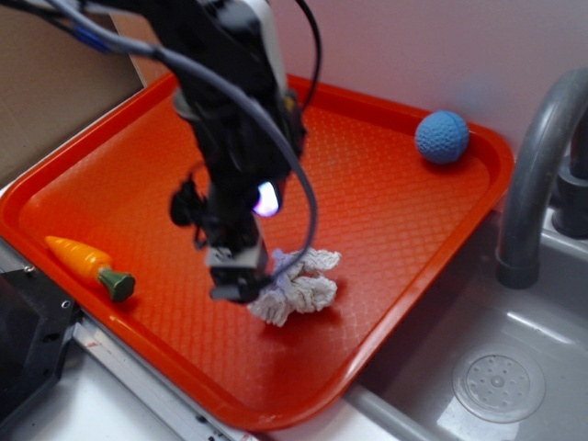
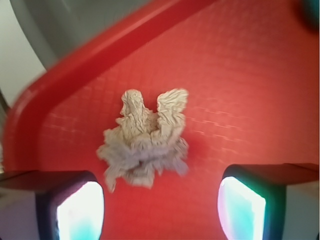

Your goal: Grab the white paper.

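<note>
Orange-red plastic forms the work surface: a textured serving tray (image 1: pixel 404 239) with a raised rim, set beside a grey sink basin (image 1: pixel 514 367) and in front of a pale wall.

The gripper (image 2: pixel 161 207) hangs over the tray's near half. In the wrist view both fingers (image 2: pixel 80 210) appear at the bottom edge, one at each side, with a wide gap of bare tray between them; the jaws stand apart and hold nothing. The fingertips look lit from within, pale blue-white.

The white paper (image 2: pixel 145 142) lies on the tray just ahead of the fingers in the wrist view, nearer the left finger, not between the pads. In the exterior view the white paper (image 1: pixel 299 287) sits at the lower tip of the gripper (image 1: pixel 241 276), partly hidden by it; whether the two touch cannot be told. The wad is crumpled and lumpy, with two upright folds on its far side.

Relative to the white paper:
- A toy carrot (image 1: pixel 87 265), orange with a green top, lies well apart, near the tray's rim on the side away from the sink.
- A blue dimpled ball (image 1: pixel 442 137) rests well apart, in the tray's far corner by the wall.
- A grey curved faucet pipe (image 1: pixel 533 175) rises beyond the tray rim, over the sink.
- A round drain cover (image 1: pixel 498 381) sits in the basin floor.
</note>
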`<state>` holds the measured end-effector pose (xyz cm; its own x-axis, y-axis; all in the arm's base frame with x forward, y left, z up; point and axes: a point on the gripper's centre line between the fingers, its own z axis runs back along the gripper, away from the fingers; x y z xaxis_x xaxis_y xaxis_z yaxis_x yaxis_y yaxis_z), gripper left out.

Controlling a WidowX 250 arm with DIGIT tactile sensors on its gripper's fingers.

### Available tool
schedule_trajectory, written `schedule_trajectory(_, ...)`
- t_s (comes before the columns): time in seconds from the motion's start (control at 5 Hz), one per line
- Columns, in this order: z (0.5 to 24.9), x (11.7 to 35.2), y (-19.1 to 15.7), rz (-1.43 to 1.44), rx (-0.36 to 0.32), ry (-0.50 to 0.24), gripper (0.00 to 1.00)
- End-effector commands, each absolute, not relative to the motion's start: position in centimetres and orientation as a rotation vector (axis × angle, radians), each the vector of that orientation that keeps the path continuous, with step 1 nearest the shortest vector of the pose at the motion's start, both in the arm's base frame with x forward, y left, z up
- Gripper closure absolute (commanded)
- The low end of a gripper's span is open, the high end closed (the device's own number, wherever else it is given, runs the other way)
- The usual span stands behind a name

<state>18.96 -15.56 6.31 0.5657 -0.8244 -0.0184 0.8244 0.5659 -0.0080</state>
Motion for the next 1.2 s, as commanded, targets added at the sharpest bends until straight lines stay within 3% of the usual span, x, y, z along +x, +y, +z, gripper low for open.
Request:
schedule_trajectory(0.0, 4.7, 18.1, -18.1, -1.081, -0.031, 0.025, 0.00)
schedule_trajectory(0.4, 3.9, 18.7, -17.7, -1.063, 0.033, 0.097, 0.00)
schedule_trajectory(0.8, 3.6, 18.3, -18.6, -1.085, 0.112, 0.161, 1.00)
schedule_trajectory(1.0, 3.7, 18.2, -18.6, -1.080, 0.139, 0.153, 1.00)
